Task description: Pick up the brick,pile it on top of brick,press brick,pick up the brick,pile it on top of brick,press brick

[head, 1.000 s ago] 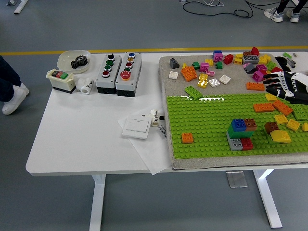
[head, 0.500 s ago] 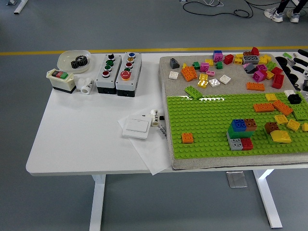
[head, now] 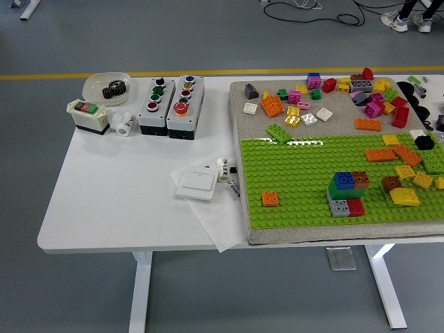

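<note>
At the right of the frame a green baseplate (head: pixel 305 180) lies on the white desk (head: pixel 118 201), and near its lower middle stands a small stack of bricks (head: pixel 348 193): blue and brown on top, green beneath, grey and red at the bottom. An orange brick (head: pixel 270 199) sits alone toward the plate's lower left. Loose bricks (head: pixel 326 97) are scattered along the upper right. No part of the right hand (head: pixel 440 122) shows at the right edge; I cannot tell how its fingers are set.

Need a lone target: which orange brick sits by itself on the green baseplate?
The small orange brick near the green baseplate's left front corner; the other orange bricks lie toward its right end or on the grey mat.
</note>
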{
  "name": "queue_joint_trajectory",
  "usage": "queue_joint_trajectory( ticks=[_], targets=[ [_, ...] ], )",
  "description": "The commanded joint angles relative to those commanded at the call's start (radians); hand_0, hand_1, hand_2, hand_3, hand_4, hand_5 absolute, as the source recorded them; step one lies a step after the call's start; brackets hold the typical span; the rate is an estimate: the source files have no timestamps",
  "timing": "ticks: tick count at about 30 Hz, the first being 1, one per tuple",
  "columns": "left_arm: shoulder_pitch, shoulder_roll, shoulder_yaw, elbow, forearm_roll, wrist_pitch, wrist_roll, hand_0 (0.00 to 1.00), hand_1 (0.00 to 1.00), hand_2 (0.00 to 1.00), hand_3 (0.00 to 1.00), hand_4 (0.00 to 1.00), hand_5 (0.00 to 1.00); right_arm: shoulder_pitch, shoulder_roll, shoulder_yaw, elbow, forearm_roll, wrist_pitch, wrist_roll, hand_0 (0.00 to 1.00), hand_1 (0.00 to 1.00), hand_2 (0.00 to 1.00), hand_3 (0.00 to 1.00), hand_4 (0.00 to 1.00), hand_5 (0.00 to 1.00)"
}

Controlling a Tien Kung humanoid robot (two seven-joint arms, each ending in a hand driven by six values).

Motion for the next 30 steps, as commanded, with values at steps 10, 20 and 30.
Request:
queue_joint_trajectory(
  ticks=[10,20,30],
  targets=[
    [-0.001,-0.004,0.009,0.0,-0.005,0.002,-0.008,0.749,0.74,0.74,0.594,0.658,0.592,-0.008,0.002,0.018,0.006,-0.003,-0.016,-0.005,0.892,0.848,0.886,0.92,0.998,0.852],
    [-0.009,-0.006,0.015,0.0,-0.008,0.008,-0.01,0.748,0.739,0.739,0.595,0.658,0.594,-0.009,0.009,0.024,0.012,-0.007,-0.014,-0.013,0.88,0.838,0.869,0.891,0.998,0.853],
    [-0.009,-0.007,0.017,0.0,-0.013,0.013,-0.014,0.747,0.738,0.737,0.595,0.658,0.594,-0.002,0.005,0.01,0.018,-0.001,-0.01,-0.018,0.878,0.831,0.86,0.883,0.998,0.854]
  ],
)
